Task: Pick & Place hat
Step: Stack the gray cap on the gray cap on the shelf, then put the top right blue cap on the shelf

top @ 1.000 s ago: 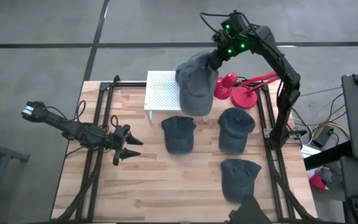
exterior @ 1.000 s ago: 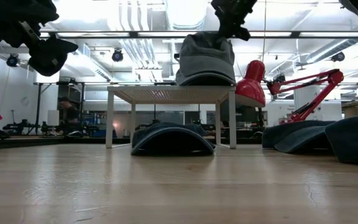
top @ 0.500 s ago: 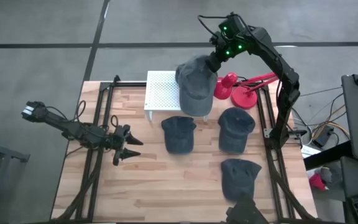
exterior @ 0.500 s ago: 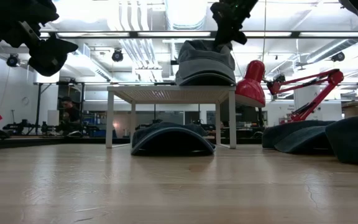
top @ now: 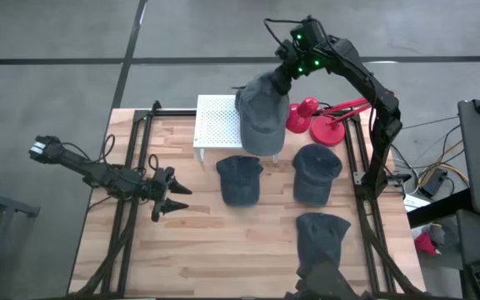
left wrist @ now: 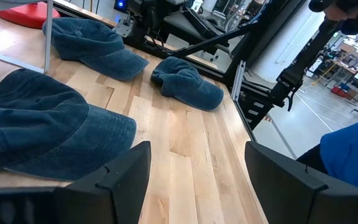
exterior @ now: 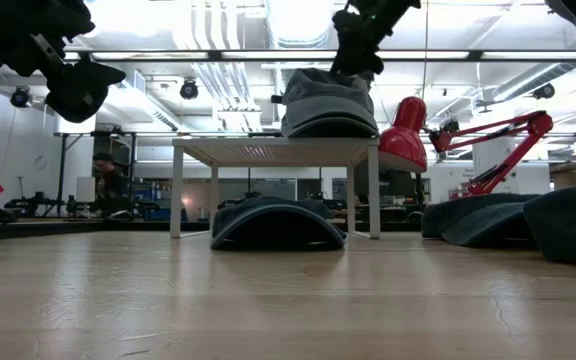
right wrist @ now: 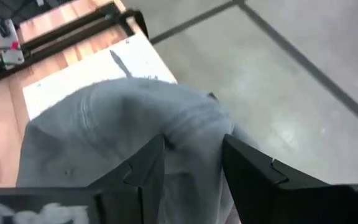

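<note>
A light grey hat [top: 262, 112] sits on the right end of a white perforated stand [top: 215, 125] at the table's far side, brim toward the near edge. In the low view the hat [exterior: 328, 100] rests with its rim flat on the stand's top. My right gripper [top: 280, 77] is just above the far part of the crown, open, its fingers on either side of a ridge of cloth [right wrist: 188, 134]. My left gripper [top: 167, 204] hovers open over the table's left part, holding nothing. My right gripper comes at the hat from above and from the far side, slanting down. Its open fingers [right wrist: 145, 168] flank the far part of the crown [right wrist: 185, 143]. I cannot tell whether they touch the cloth. The hat lies on the stand.
Three dark blue hats lie on the wooden table: one in front of the stand [top: 240, 179], one to its right [top: 316, 172], one near the front right [top: 322, 237]. A red desk lamp [top: 319, 125] stands at the far right, beside the stand.
My right gripper has opened and let go of the grey hat's crown, shifting toward the far left. The crown, drawn up into a peak a second ago, has sunk back, and the hat stays on the stand.
</note>
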Tool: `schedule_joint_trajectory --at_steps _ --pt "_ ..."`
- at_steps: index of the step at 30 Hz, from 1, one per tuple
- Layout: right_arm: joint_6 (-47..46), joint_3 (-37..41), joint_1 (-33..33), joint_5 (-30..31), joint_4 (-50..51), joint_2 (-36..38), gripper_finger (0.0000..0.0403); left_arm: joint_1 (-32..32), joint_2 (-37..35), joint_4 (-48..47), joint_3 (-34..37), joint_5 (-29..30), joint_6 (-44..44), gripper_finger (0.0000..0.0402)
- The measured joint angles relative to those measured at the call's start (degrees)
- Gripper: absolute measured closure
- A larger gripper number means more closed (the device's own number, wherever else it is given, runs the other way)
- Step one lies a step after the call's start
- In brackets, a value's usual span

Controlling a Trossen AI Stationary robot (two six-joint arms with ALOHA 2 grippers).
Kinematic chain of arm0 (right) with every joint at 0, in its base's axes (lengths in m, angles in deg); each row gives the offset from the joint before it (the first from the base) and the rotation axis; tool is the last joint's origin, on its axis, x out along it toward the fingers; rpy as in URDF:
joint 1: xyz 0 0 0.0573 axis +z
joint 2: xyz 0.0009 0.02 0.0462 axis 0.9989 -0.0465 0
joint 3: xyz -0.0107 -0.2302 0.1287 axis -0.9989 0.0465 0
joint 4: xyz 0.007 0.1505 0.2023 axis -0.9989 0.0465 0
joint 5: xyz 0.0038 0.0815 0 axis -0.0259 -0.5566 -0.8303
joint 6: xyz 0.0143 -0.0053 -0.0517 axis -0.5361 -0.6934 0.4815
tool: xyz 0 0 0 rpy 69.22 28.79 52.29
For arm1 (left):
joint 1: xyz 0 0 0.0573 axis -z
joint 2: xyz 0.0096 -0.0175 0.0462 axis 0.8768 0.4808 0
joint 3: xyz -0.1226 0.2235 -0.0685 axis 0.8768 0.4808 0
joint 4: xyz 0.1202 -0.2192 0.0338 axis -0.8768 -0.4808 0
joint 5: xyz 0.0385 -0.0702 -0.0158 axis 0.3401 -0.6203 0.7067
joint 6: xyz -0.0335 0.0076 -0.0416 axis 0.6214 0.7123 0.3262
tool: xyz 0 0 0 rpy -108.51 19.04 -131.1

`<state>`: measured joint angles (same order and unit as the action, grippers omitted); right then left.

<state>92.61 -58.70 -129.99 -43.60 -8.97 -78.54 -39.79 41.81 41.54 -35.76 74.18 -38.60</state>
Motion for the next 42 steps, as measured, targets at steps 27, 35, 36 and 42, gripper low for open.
schedule_joint_trajectory --at_steps 27,35,36,42 --pt "7.70 1.70 -0.04 2.03 -3.36 -7.09 0.0226 0.00 0.00 0.00 0.00 -0.02 1.84 0.0140" --pt "7.78 1.55 -0.02 2.03 -3.30 -2.49 0.0226 -0.02 0.00 0.00 0.02 -0.02 1.81 0.0140" --pt "7.78 1.55 -0.02 2.03 -3.30 -2.09 0.0224 0.00 0.00 0.00 0.02 0.00 1.79 0.0140" --pt "7.02 1.53 0.00 1.95 -2.80 -0.09 0.0206 0.00 -0.02 0.00 0.02 0.00 1.77 0.0140"
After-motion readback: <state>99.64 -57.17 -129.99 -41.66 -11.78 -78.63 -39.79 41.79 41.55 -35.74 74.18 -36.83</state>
